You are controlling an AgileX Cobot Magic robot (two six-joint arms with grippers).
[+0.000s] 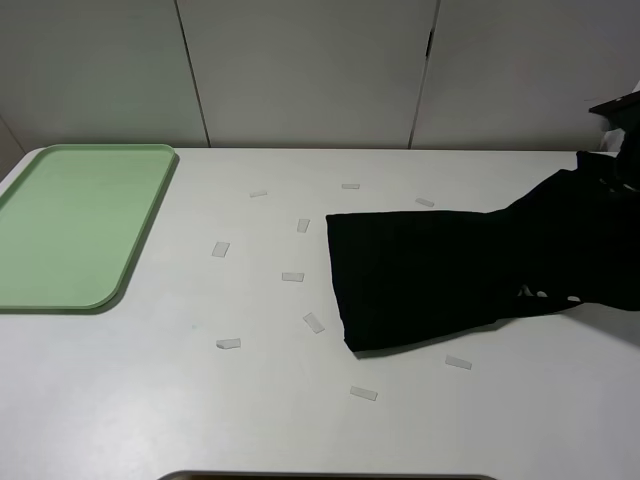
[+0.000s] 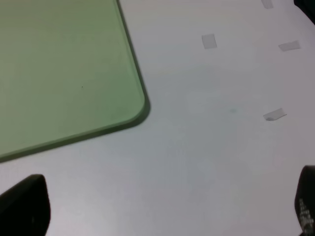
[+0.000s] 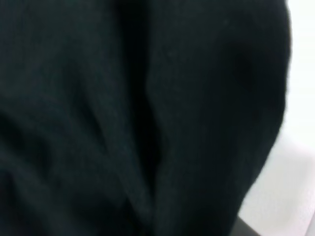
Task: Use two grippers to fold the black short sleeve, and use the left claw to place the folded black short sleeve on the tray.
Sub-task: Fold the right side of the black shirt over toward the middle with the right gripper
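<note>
From the high camera, you have the black short sleeve (image 1: 430, 280) on the right half of the table (image 1: 180, 420). Its long axis runs left to right. Its squared-off end faces the middle, and its far end rises toward the right arm (image 1: 620, 108) at the edge of view. The tray (image 1: 75, 225) sits well apart at the far left, with scattered tape marks (image 1: 292, 276) between the two. Your left arm does not appear in this view.

In the left wrist view, your left gripper (image 2: 165, 211) is spread wide with nothing between its fingertips (image 2: 24, 209). It hangs over bare table just beside the tray's rounded corner (image 2: 133, 98). Only a bit of the cloth shows here, in the top right corner, so the shirt lies away from this hand, off toward the right side.

In the right wrist view, black cloth (image 3: 123, 118) fills nearly everything, with a sliver of table at one edge. The right gripper's jaws are hidden, but it is clenched, and I judge it is pinching the shirt's raised end. The right arm is the nearer one by far, so your left gripper would have to cross the table to reach the free end.
</note>
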